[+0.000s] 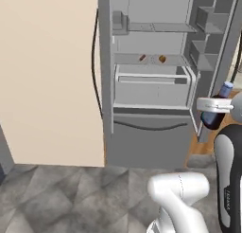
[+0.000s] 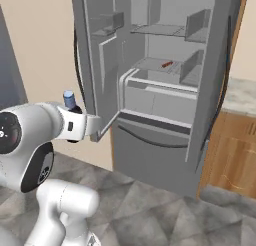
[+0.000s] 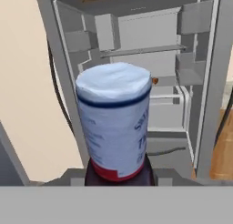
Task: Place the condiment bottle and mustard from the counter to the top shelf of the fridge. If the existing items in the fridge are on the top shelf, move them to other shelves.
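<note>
One upright condiment bottle (image 3: 113, 127) (cap up)

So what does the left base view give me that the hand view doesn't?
Left base view: the bottle as a whole, dark body and blue cap, held out to the right of the open fridge, plus two small brownish items on the middle shelf and the tiled floor.

Hand view: the bottle's label and pale cap close up, covering the middle of the fridge, with wooden cabinet at the right edge.

Both: the fridge open, its top shelf bare, and the beige wall to its left.
</note>
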Available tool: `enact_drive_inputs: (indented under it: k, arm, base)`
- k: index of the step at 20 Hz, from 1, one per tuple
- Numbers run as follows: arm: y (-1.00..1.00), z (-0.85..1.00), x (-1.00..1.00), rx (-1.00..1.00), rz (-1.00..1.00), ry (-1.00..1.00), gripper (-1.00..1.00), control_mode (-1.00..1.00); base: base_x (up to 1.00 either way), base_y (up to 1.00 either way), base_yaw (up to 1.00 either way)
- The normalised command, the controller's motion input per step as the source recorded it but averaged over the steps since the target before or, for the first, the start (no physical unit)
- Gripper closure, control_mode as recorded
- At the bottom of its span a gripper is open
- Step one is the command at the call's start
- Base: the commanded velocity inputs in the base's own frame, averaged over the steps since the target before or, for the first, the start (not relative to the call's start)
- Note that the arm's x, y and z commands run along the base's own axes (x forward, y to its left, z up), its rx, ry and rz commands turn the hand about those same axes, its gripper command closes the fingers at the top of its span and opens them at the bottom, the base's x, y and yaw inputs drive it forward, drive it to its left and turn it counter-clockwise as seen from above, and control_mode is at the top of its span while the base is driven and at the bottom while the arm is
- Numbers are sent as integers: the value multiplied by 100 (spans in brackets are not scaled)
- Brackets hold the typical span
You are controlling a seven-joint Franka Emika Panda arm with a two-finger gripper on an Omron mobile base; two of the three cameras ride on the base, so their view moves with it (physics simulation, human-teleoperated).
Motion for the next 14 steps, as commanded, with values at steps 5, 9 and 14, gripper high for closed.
enact_drive_inputs:
  k: [5,9,14]
  arm:
    - [0,0,0,0,0,0,100,100]
    - [0,0,0,0,0,0,100,100]
    - [0,0,0,0,0,0,100,100]
  base:
    - [92,54,-24]
    - [83,11,-25]
    - [46,-23,-23]
